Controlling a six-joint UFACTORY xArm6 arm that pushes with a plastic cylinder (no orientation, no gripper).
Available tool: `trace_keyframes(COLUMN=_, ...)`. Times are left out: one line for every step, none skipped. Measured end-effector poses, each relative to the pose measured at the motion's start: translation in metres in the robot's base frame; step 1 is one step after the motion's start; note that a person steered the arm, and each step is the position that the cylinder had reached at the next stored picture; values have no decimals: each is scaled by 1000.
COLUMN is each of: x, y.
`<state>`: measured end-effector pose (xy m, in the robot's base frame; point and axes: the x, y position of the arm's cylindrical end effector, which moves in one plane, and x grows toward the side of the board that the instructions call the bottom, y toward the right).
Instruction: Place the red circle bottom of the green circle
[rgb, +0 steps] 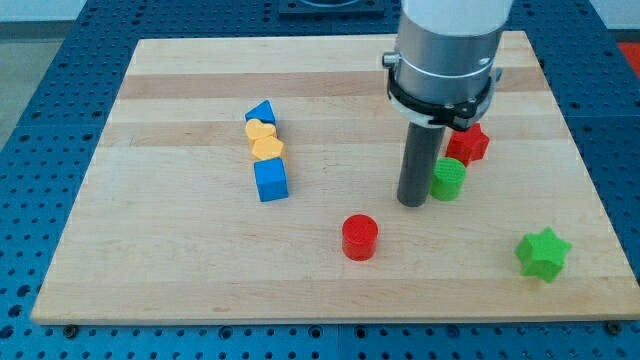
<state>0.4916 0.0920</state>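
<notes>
The red circle (359, 237) stands on the wooden board, low and a little right of the middle. The green circle (448, 178) stands up and to the right of it, with a clear gap between them. My tip (412, 203) rests on the board just left of the green circle, touching or nearly touching it, and up-right of the red circle.
A red star (467, 144) sits just above the green circle. A green star (543, 254) lies at the lower right near the board's edge. A blue triangle (260, 113), a yellow heart (265, 141) and a blue cube (270, 180) form a column at left of centre.
</notes>
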Motion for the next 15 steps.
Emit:
trace_keyframes(x=-7, y=14)
trace_keyframes(x=-13, y=30)
trace_keyframes(x=-13, y=43)
trace_keyframes(x=-13, y=45)
trace_keyframes(x=-7, y=26)
trace_keyframes(x=11, y=-7)
trace_keyframes(x=18, y=-42)
trace_keyframes(x=19, y=-75)
trace_keyframes(x=19, y=-105)
trace_keyframes(x=44, y=-123)
trace_keyframes(x=70, y=-124)
trace_keyframes(x=69, y=-110)
trace_keyframes(x=69, y=-83)
trace_keyframes(x=65, y=-57)
trace_keyframes(x=60, y=-31)
